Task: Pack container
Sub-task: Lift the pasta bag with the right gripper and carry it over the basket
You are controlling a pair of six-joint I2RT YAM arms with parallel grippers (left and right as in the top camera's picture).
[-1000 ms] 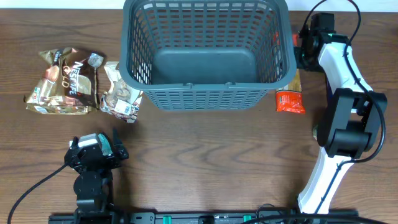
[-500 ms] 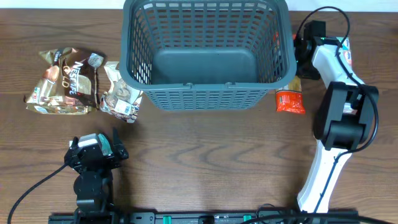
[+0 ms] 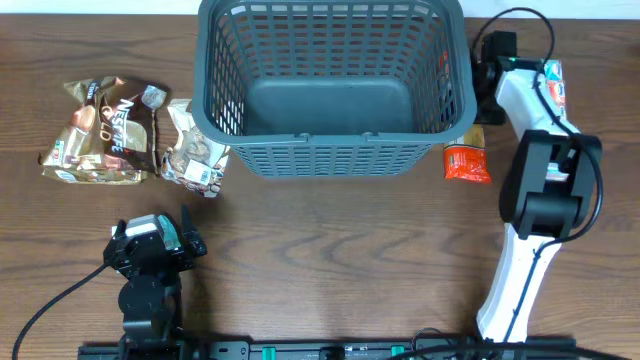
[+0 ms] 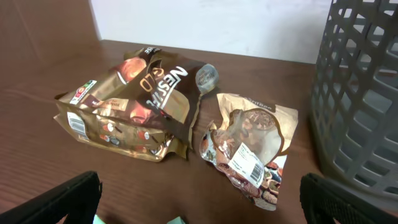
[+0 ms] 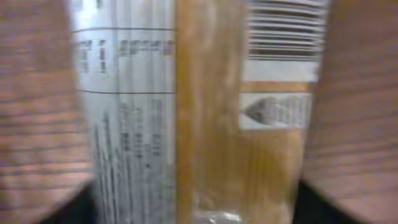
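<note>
A coffee bag (image 3: 103, 133) and a snack packet (image 3: 195, 150) lie on the left of the table (image 3: 330, 250). The left fingers (image 4: 62, 199) are wide open and hold nothing. The container (image 3: 335, 150) stands at the back, in the middle. Right of it, the right fingers (image 3: 486, 80) are over an orange packet (image 3: 467, 162). I cannot tell if they grip it.

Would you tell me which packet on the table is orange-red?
The small packet lying right of the basket; the coffee bag and snack packet on the left are brown.
</note>
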